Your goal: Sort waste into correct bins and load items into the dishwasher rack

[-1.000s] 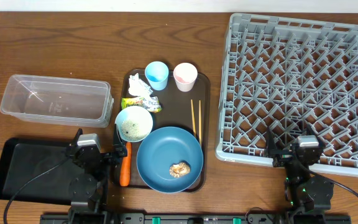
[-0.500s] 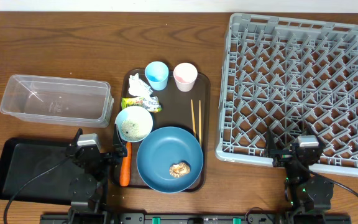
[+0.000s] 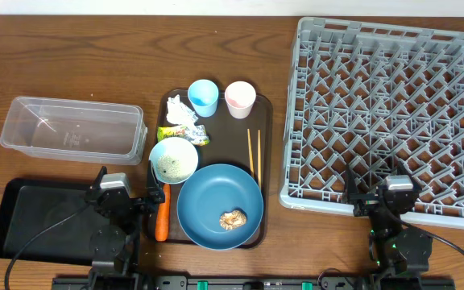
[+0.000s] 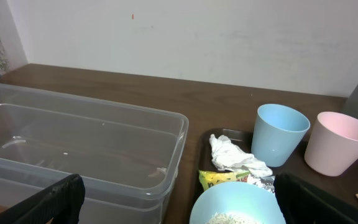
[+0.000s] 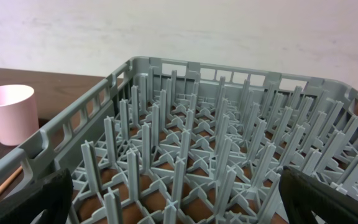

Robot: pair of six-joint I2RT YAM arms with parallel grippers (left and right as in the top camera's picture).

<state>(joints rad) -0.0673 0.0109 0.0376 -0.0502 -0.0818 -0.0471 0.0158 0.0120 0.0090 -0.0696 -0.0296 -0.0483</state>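
Note:
A blue plate (image 3: 212,193) carrying a brown food lump (image 3: 233,218) lies on the dark brown serving tray (image 3: 263,121). The same tray holds a light blue bowl (image 3: 185,153) of rice (image 4: 229,219), a carrot (image 3: 162,216), chopsticks (image 3: 254,153), crumpled paper (image 3: 180,113), a yellow-green wrapper (image 3: 182,135), a blue cup (image 3: 203,97) and a pink cup (image 3: 239,98). My left gripper (image 3: 127,184) hovers open over the black tray's (image 3: 39,221) right end, left of the carrot. My right gripper (image 3: 374,187) stands open at the grey rack's (image 3: 377,28) near edge. Both are empty.
The clear tub (image 3: 71,129) sits left of the serving tray, behind the black tray, with nothing in it. The rack fills the right side of the table. Bare wood runs along the back and between serving tray and rack.

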